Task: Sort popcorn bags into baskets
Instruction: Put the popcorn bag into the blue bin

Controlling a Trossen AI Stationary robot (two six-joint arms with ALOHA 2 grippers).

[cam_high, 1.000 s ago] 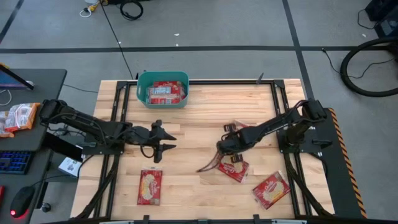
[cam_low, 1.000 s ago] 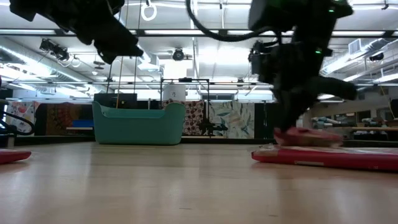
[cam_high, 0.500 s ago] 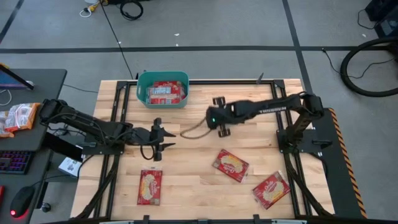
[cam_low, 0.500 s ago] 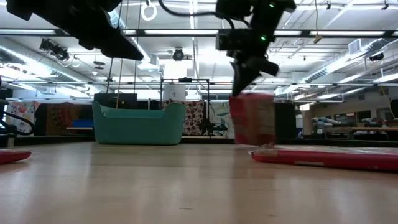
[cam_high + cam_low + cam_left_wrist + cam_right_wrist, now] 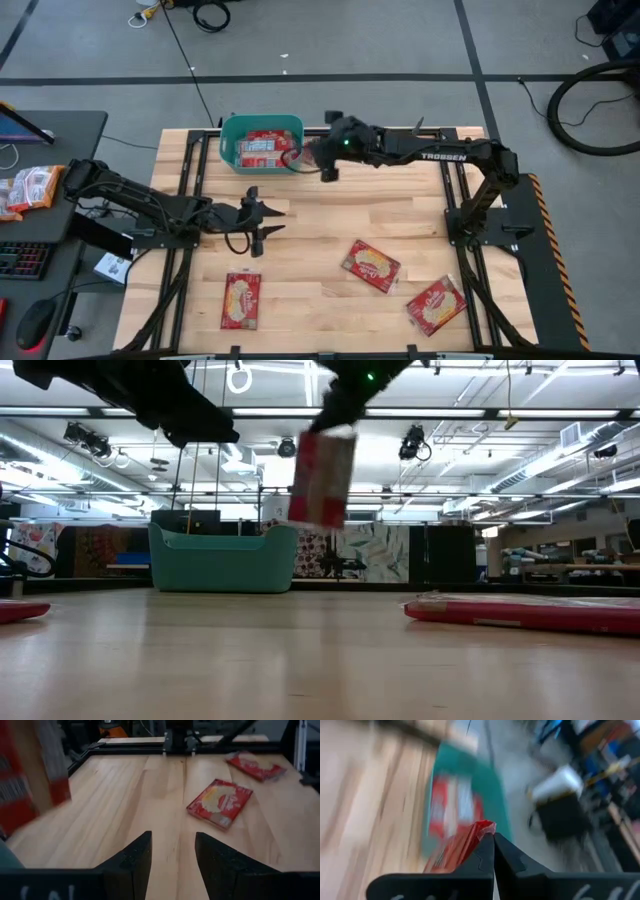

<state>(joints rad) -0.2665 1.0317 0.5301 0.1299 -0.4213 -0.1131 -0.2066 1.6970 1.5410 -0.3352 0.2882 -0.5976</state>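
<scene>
My right gripper (image 5: pixel 322 157) is shut on a red popcorn bag (image 5: pixel 322 478) and hovers beside the right rim of the teal basket (image 5: pixel 261 143), at the table's far edge. The basket holds other red bags (image 5: pixel 266 146). Three more red bags lie flat on the wood: one near the left front (image 5: pixel 241 299), one in the middle right (image 5: pixel 371 265), one at the right front (image 5: pixel 436 303). My left gripper (image 5: pixel 268 221) is open above the table's left middle and holds nothing; in its wrist view its fingers (image 5: pixel 172 857) stand apart over bare wood. My right gripper pinches the popcorn bag by its top edge (image 5: pixel 482 829) between the two shut fingers, coming from above. The bag (image 5: pixel 322 478) is lifted clear of the table and hangs below the fingers, slightly tilted, high over the basket's rim.
The basket stands against the far edge, left of centre. Black frame rails run along the table's left and right sides. A desk with a keyboard, a mouse and paler packets (image 5: pixel 28 187) stands off the table's left. Bare wood lies in the table's middle.
My right gripper has lifted a red bag off the table's right middle, carried it up and toward the far left, and now holds it beside the basket. The bag went from lying on the table to hanging clear. The left arm has kept still.
</scene>
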